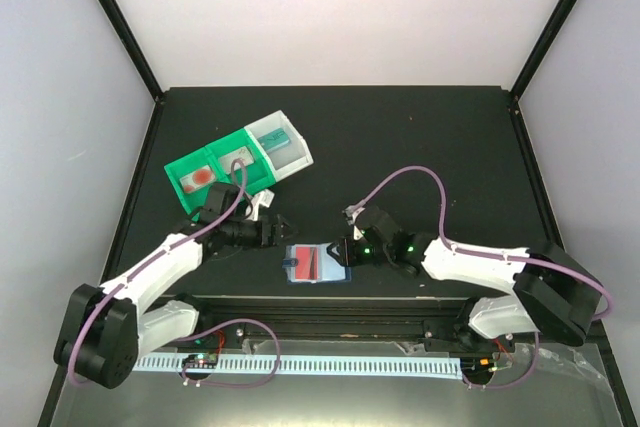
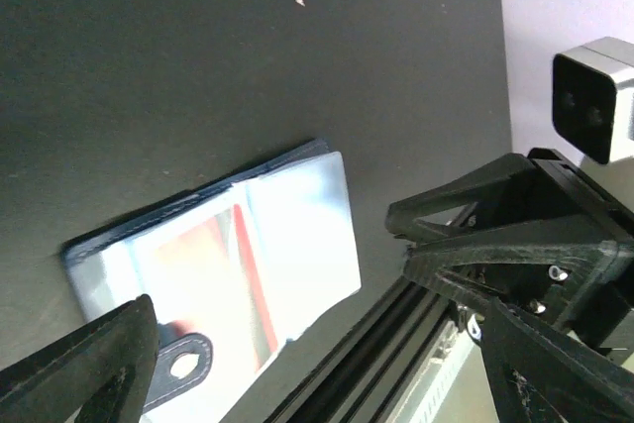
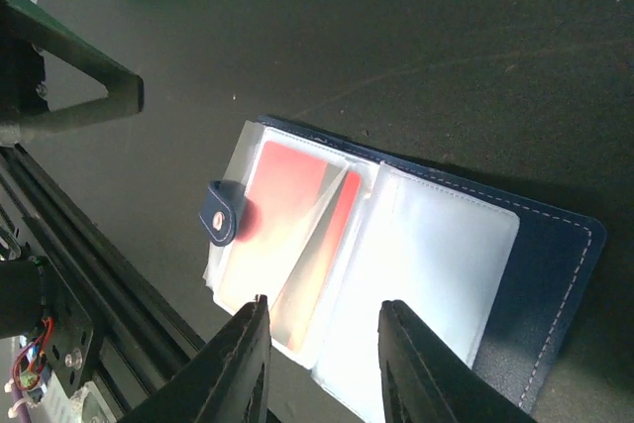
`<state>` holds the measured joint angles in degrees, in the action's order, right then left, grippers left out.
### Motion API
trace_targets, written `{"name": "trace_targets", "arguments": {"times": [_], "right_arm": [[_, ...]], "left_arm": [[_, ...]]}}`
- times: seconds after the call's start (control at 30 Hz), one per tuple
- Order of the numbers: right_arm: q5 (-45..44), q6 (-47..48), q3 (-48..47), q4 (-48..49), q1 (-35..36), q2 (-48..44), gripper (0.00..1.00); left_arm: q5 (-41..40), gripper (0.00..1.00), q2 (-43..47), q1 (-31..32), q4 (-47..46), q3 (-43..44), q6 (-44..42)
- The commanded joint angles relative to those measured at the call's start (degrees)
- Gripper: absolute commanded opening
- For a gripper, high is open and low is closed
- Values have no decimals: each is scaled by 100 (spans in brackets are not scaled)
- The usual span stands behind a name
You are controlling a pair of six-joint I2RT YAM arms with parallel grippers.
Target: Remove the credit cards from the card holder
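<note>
Two grippers are poised at the card holder (image 1: 315, 265), which lies opened flat at 6 o'clock on the table (image 1: 420, 147), just beside the near rail (image 1: 330, 305). The credit cards (image 3: 287, 185) are seen inside its clear sleeves, one red-orange card tilted in its pocket, none yet drawn out.

The right gripper (image 1: 345, 252) is set at the holder's 3 o'clock edge. Its jaws are roughly a third apart with the sleeve edge below the gap. Nothing is seen pinched, and contact cannot be judged. That narrow setting is judged to suit nipping a card edge.

The left gripper (image 1: 275, 230), at 10 o'clock of the holder, is held wide and empty, probably so the cover can be pinned while a card is pulled. The strap tab (image 3: 223, 213) lies folded over the red card and may obstruct it.

Open room is found toward 12 o'clock. The rail crowds 6 o'clock, and the green tray (image 1: 215, 175) stands well apart at 10 o'clock.
</note>
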<state>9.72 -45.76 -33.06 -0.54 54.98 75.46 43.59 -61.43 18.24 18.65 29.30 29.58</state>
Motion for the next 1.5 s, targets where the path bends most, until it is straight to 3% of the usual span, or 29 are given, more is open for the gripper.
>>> {"name": "trace_targets", "arguments": {"times": [0.0,0.33,0.57,1.03,1.47], "right_arm": [[101,11,118,422,19,135,32],[30,135,261,658,17,617,26],[18,32,553,947,19,854,24],[5,-51,856,1175,28,955,24],[30,-102,871,1211,28,942,23]], "left_arm": [[351,92,-178,243,-1590,-251,846],[292,93,-994,493,-2740,-622,1313],[158,93,-1161,591,-2651,-646,1160],[-343,99,-946,592,-1623,-571,510],[-123,99,-1042,593,-1896,-671,628]]}}
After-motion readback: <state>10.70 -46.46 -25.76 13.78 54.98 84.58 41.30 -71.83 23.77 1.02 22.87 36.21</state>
